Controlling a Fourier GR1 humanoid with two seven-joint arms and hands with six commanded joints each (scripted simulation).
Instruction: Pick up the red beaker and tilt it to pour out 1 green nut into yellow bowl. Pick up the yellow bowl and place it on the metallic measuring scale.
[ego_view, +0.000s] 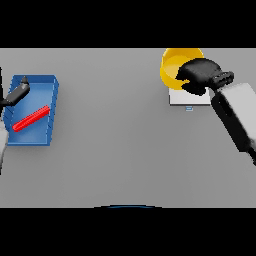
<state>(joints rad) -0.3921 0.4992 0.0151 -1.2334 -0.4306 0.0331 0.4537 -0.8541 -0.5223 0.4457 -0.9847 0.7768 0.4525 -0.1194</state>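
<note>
The yellow bowl is at the far right, over the back part of the white metallic scale. My right hand is shut on the bowl's near right rim, its fingers curled over the edge. Whether the bowl rests on the scale or hangs just above it I cannot tell. The red beaker lies on its side inside the blue tray at the left. My left hand hovers over the tray's back left corner, fingers straight, holding nothing. No green nut shows.
The blue tray stands near the table's left edge. A small blue display marks the scale's front edge. My right forearm slants in from the right edge.
</note>
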